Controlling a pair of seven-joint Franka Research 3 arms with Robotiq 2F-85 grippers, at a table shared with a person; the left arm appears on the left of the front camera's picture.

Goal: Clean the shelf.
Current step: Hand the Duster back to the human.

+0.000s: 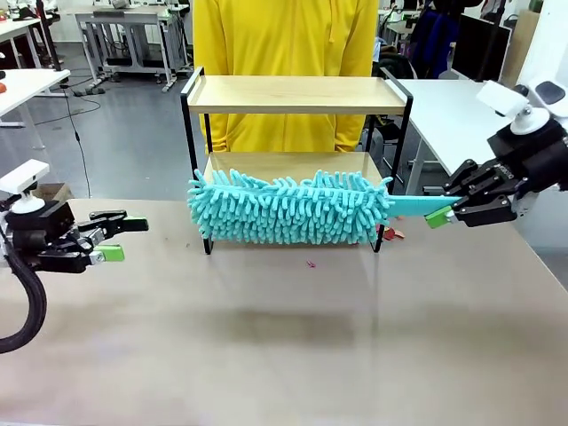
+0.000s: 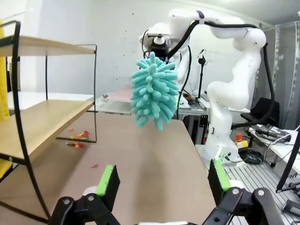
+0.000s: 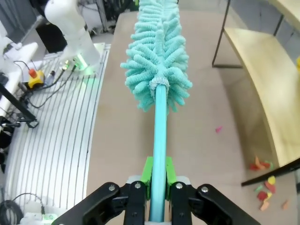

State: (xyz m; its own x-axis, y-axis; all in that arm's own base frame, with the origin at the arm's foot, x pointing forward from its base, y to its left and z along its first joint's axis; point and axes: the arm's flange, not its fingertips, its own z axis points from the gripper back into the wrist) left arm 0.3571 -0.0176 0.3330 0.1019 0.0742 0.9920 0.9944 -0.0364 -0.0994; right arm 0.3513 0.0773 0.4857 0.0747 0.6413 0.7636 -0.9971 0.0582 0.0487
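The shelf (image 1: 297,94) is a two-tier rack of light wood boards in a black frame at the table's far middle. A teal fluffy duster (image 1: 288,209) hangs level in front of its lower board. My right gripper (image 1: 441,213) is shut on the duster's teal handle (image 3: 158,154) at the right. In the right wrist view the duster head (image 3: 158,61) points away along the table, with the shelf's lower board (image 3: 267,89) to its right. My left gripper (image 1: 114,238) stands open and holds nothing, low at the left. Its wrist view shows the duster head (image 2: 153,91) end-on.
Small red and orange scraps lie on the table by the shelf's right foot (image 1: 390,233), and a pink bit (image 1: 311,263) in front. A person in a yellow top (image 1: 284,35) stands behind the shelf. The near table (image 1: 284,355) is bare.
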